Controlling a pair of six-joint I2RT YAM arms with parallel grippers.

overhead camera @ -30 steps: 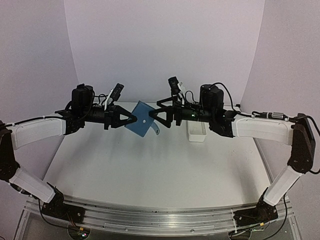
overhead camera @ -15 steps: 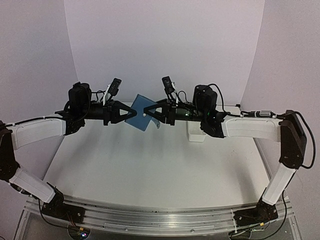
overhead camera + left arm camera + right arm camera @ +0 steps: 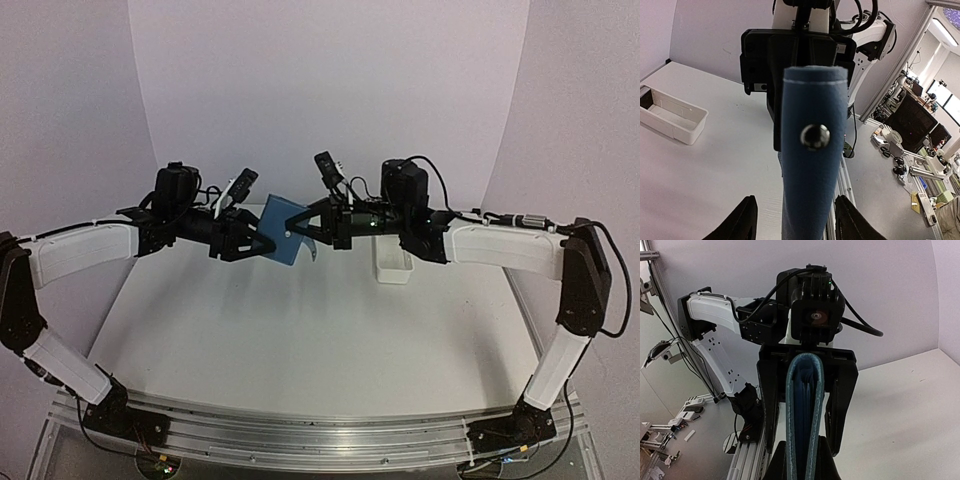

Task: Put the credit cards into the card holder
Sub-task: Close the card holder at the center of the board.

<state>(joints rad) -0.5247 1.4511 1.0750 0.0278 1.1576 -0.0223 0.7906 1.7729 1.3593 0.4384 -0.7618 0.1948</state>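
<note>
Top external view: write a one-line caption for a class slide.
Left gripper and right gripper at opposite sides of the blue card holder, raised above the table; white tray nearby.

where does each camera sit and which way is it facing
top external: fixed above and behind, facing the back wall; shows left arm, right arm, card holder mid-air between them, white tray.
left wrist: on the left arm, facing right along its fingers; right arm beyond.
right wrist: on the right arm, facing left along its fingers; left arm beyond.
Shared: both wrist views see the card holder edge-on.
</note>
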